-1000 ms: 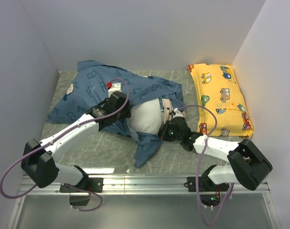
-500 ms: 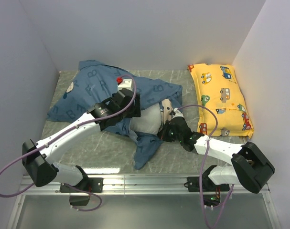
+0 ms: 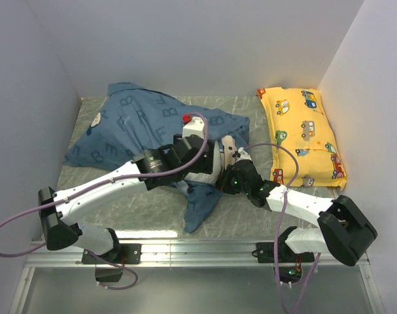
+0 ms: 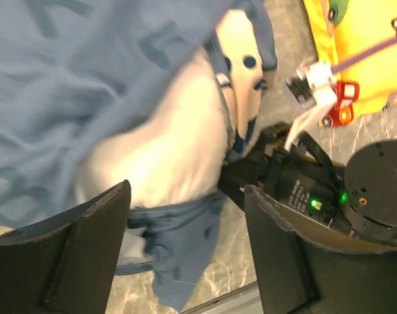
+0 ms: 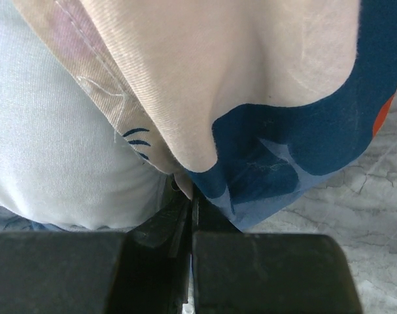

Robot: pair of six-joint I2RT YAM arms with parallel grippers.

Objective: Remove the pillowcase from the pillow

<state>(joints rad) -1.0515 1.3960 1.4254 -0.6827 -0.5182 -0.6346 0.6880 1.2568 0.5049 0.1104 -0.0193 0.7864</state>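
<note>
Dark-blue pillowcase still covers the left part of the white pillow at mid-table. The left gripper, fingers spread, has been moved right over the pillow. The right gripper is kept pinched on the pillowcase hem. A new grasp seems prepared.
</note>
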